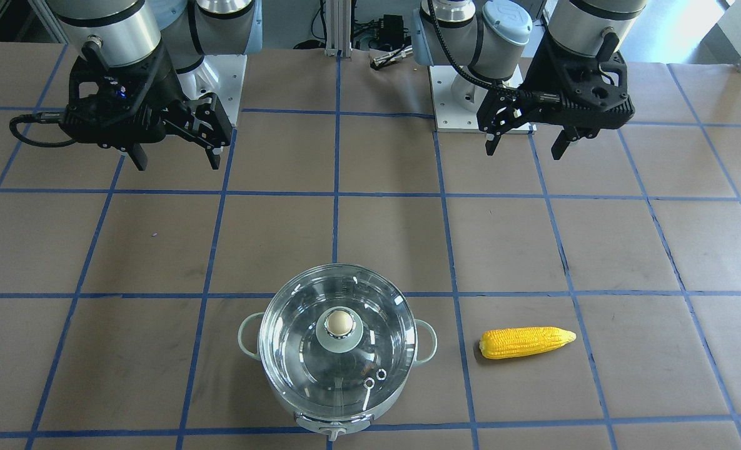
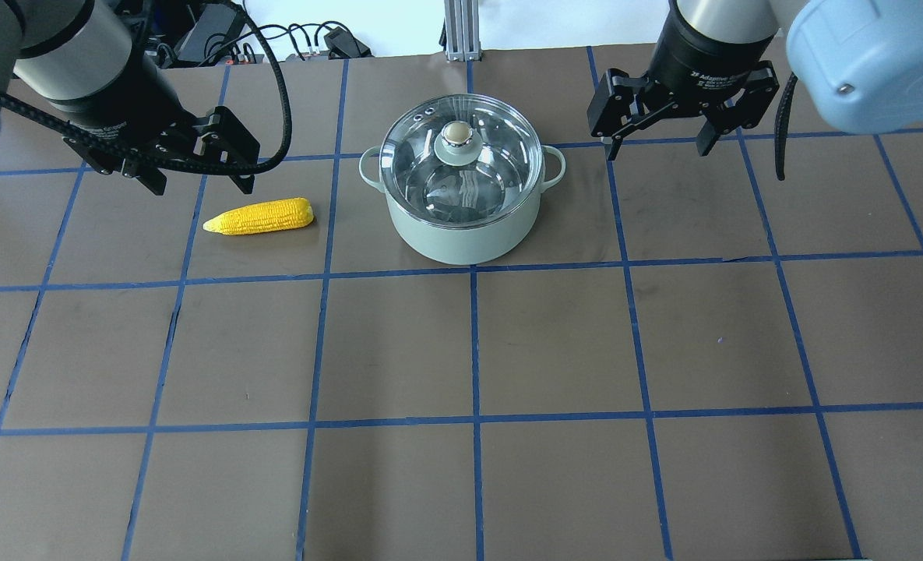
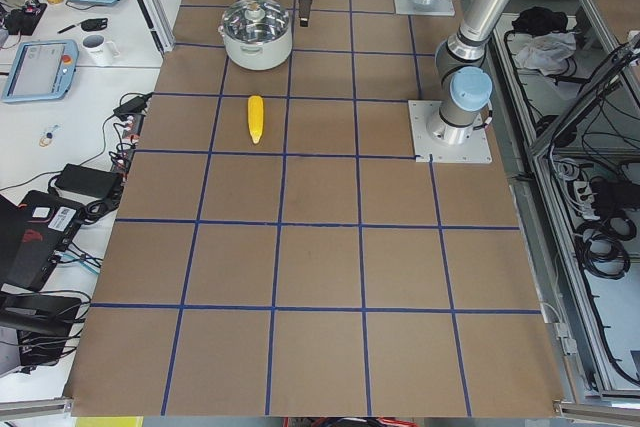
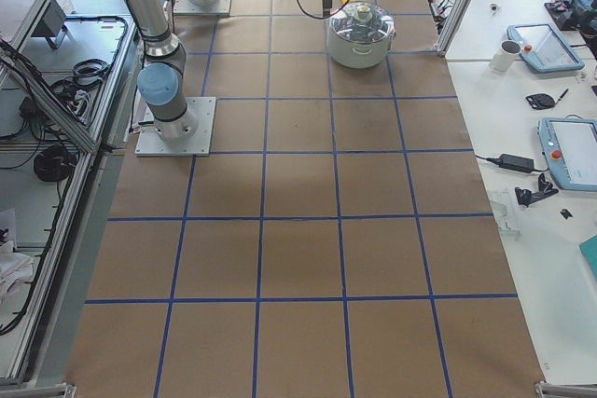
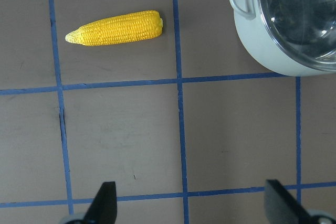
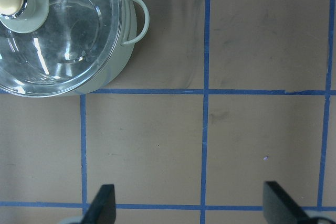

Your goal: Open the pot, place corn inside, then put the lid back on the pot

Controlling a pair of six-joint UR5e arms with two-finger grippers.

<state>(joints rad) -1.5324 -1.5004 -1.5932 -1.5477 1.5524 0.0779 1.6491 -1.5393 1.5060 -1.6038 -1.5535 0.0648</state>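
Right hand [image 2: 657,148] hangs with its fingers spread wide and nothing between them, and it is the one I'd send first. The lid [image 2: 430,167] lies to its left and lower down. The beige knob [image 2: 454,133] stands at the dome's centre, nearer this hand than the other by my reading.

The lid is clear glass, seated square on the pot [image 2: 469,234], with two small ringed vents on the far side from me. I can see the shiny steel inside through it. The pot is mint-green, and one of its loop handles [image 2: 556,167] faces the right hand.

Left hand [image 2: 202,183] is just as wide open and empty, above and just behind the corn [image 2: 260,216]. The cob lies flat on the tabletop [image 2: 554,343], well apart from the pot. Its long axis runs crosswise, with the tapered tip pointing away from the pot. That hand's fingers spread along the same line as the cob, so I judge I'd have to turn the wrist before closing across it.
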